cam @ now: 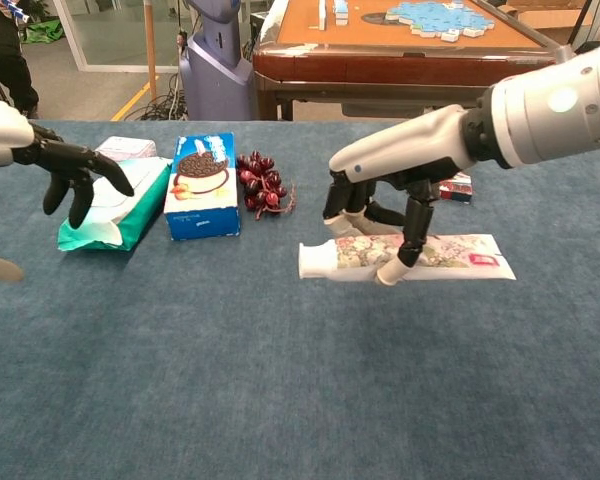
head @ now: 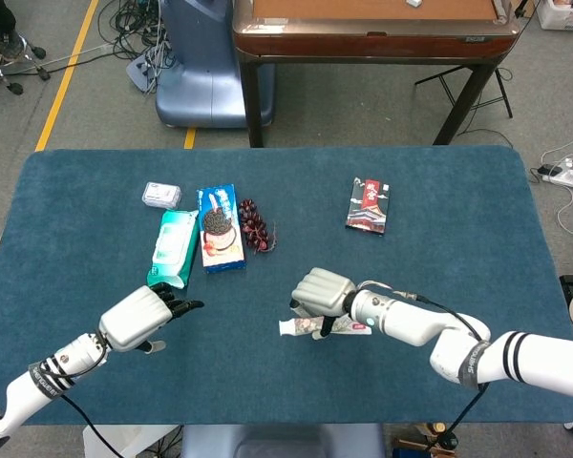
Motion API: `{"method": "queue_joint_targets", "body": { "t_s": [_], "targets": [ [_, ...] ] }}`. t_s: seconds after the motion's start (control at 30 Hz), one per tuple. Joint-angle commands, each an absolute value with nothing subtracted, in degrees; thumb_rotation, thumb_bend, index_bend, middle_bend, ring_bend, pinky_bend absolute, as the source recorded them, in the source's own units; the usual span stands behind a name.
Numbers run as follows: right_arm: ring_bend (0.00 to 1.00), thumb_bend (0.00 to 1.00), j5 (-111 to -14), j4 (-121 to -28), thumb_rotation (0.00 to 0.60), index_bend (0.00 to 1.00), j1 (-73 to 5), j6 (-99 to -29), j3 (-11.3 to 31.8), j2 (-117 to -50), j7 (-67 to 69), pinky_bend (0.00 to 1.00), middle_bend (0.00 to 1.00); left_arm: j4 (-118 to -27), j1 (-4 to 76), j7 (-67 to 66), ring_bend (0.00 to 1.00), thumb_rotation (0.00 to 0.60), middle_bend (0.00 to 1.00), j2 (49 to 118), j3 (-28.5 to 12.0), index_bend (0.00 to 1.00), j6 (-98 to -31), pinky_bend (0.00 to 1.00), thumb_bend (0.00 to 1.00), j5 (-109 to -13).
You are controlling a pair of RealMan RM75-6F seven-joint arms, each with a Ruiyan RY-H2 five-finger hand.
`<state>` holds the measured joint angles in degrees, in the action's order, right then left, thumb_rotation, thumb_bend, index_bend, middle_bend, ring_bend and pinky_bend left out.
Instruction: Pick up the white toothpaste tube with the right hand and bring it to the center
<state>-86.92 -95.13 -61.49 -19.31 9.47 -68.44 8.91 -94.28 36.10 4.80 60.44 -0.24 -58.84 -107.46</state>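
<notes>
Toothpaste tube: your white toothpaste tube [cam: 400,256] is held in the air above the blue table cloth [cam: 280,400], nearest the chest camera, cap end pointing to the left of the view and the crimped end to the right. In the head view the tube [head: 310,327] is above the middle-right part of the table, mostly covered from above.

Right hand: your right hand [cam: 380,215] is arched over the tube with fingers pointing down. One fingertip [cam: 387,274] touches the tube's near side and the others come down behind it. The tube is lifted off the cloth, held in the fingers.

Left hand: your left hand [cam: 75,170] hangs above the cloth at the left, fingers spread and holding nothing. In the chest view it overlaps the green wipes pack [cam: 115,210]; the head view shows it [head: 145,317] nearer you than the pack.

Other items: 1 blue cookie box [head: 220,227] lies just right of the wipes, with dark red grapes [head: 255,225] beside it. 1 small white packet [head: 161,196] sits behind the wipes. 1 red and black card box [head: 368,205] lies well beyond the right hand.
</notes>
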Motion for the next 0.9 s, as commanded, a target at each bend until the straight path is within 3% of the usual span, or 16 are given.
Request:
{"method": "queue_joint_targets", "body": {
  "t_s": [0.03,0.9],
  "targets": [
    [0.68,1.00,-89.4,-94.0,0.600,0.86,-63.9,-18.2,9.3,-69.5,11.7,0.34,0.73,-95.0,37.4,4.2,0.48,0.600,0.46,60.4,0.0,0.17,-58.1,0.29,0.09,-108.2],
    [0.70,1.00,-88.9,-85.9,0.600,0.88,-72.7,-18.5,7.3,-75.8,17.8,0.34,0.75,-92.7,46.1,0.7,0.49,0.600,0.50,65.7,1.0,0.15,-54.3,0.30,0.09,-109.8]
  ]
}}
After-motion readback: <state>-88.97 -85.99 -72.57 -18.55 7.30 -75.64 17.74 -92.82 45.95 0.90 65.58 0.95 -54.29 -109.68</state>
